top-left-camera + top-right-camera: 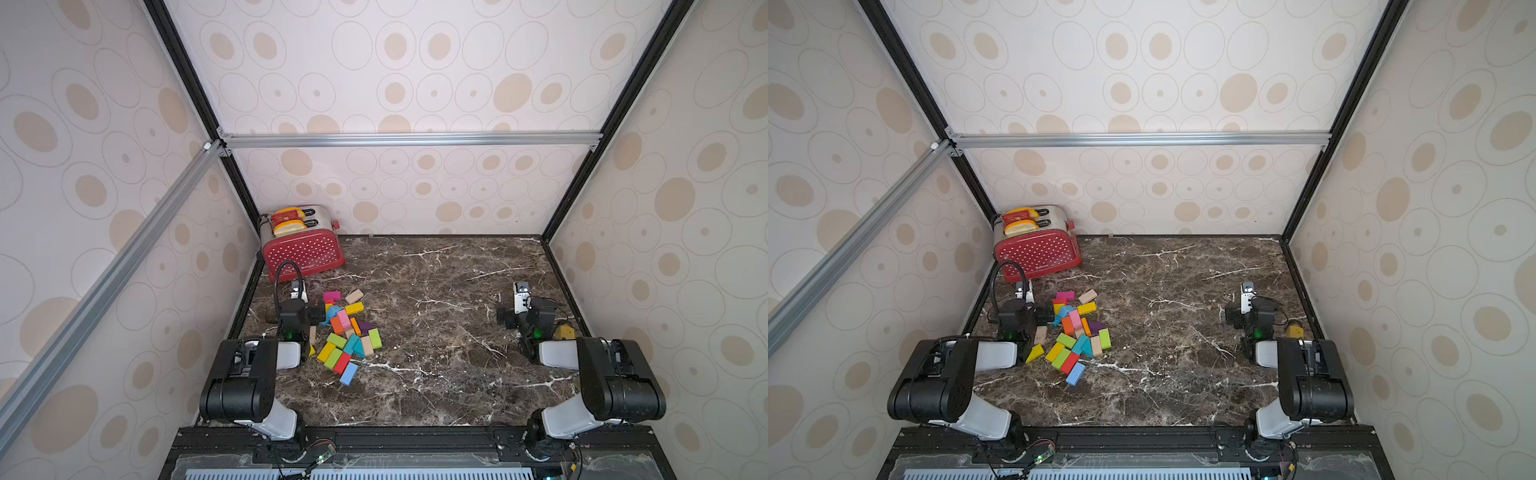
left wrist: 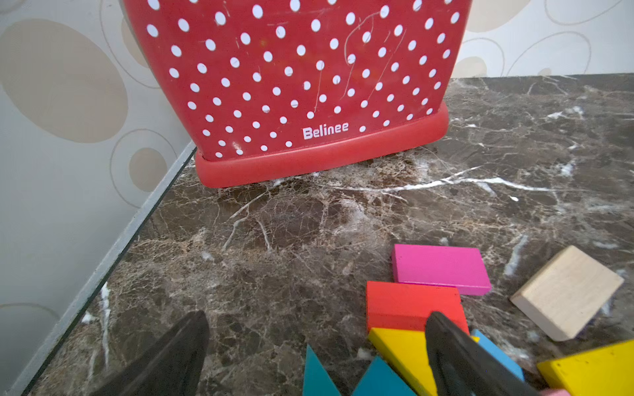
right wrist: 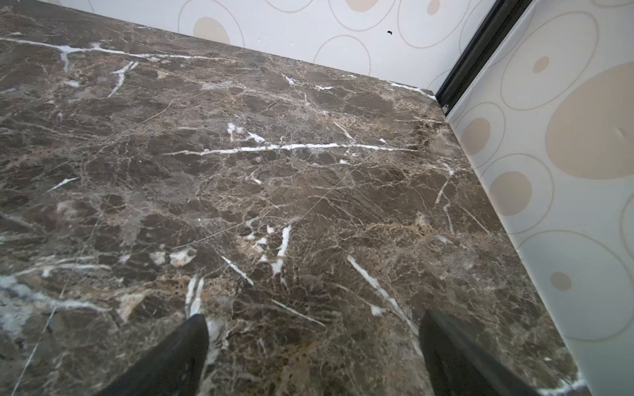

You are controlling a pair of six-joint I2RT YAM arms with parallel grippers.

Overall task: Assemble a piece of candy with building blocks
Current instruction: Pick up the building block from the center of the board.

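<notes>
Blocks [image 1: 345, 332] lie in a loose heap by the desk's [image 1: 436, 291] left edge. Nothing is assembled, so you have the whole candy left to build. Both empty: left fingers [image 2: 456, 356] spread wide at the heap's far side, right fingers [image 3: 178, 356] spread over bare desk.

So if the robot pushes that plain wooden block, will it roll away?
Probably not: the plain wooden block lies flat on the marble table, so it should slide, not roll. It looks solid and stiff, so it likely won't bend. Its flat sides should be easy to pinch.
</notes>
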